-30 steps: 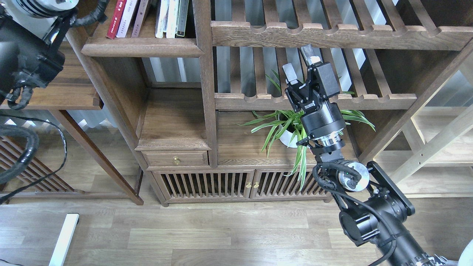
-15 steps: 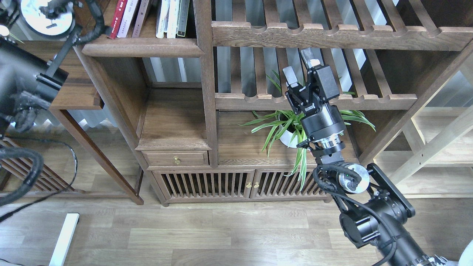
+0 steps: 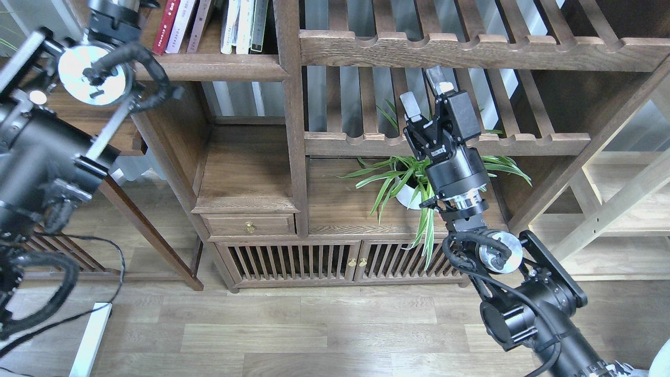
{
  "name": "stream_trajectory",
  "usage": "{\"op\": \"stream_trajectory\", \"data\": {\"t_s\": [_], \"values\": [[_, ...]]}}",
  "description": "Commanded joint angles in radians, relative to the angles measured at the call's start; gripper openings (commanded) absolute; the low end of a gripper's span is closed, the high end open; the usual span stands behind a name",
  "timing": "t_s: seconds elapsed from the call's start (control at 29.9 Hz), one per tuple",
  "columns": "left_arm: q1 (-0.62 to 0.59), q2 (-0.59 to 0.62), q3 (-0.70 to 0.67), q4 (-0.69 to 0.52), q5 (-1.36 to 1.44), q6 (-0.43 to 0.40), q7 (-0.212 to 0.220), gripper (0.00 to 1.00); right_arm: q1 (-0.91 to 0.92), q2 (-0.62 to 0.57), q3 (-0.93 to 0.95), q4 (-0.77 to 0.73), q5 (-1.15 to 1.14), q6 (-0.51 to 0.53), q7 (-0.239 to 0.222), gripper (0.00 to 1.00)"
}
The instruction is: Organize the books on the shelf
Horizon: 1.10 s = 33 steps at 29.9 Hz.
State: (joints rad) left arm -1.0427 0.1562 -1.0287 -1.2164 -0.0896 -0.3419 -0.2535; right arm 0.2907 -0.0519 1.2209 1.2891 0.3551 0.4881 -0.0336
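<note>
My right gripper (image 3: 425, 92) is open and holds nothing, up by the plant (image 3: 413, 178). My left gripper goes off the top, so I cannot tell. The books (image 3: 180, 23) lean on the shelf (image 3: 209, 67). They look stiff and light; pinch one by its spine.

My left arm (image 3: 63, 120) runs out of the top edge, so my left gripper is not visible. The books (image 3: 209, 23) on the shelf (image 3: 209, 67) are cut by the same edge; their covers cannot be read. My right arm hides part of the plant pot (image 3: 405, 196).
</note>
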Motion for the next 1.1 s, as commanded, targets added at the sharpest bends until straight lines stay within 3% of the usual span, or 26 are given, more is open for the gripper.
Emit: {"op": "stream_trajectory", "data": {"t_s": [0.0,0.1,0.2,0.4,0.57,1.07], "values": [[0.038,-0.044,0.004,-0.048,0.001,0.0,0.008,0.64,-0.004,0.004,-0.001,0.001,-0.001,0.001,0.0,0.99],[0.084,-0.073,0.018,-0.083,0.002,0.0,0.011,0.73,-0.002,0.007,-0.006,0.001,-0.002,0.0,-0.002,0.99],[0.137,-0.093,0.025,-0.118,0.005,-0.018,0.011,0.75,0.001,0.007,-0.006,0.001,-0.004,0.0,-0.002,0.99],[0.217,-0.096,0.09,-0.137,0.01,-0.147,0.013,0.76,-0.002,0.006,-0.004,0.001,-0.004,0.0,-0.002,0.99],[0.268,-0.087,0.148,-0.143,0.014,-0.147,0.014,0.77,-0.007,0.007,0.0,0.001,-0.004,0.001,0.0,0.99],[0.426,-0.089,0.187,-0.146,0.108,-0.147,0.014,0.98,-0.005,0.02,-0.001,0.001,-0.004,0.0,0.0,0.99]]}}
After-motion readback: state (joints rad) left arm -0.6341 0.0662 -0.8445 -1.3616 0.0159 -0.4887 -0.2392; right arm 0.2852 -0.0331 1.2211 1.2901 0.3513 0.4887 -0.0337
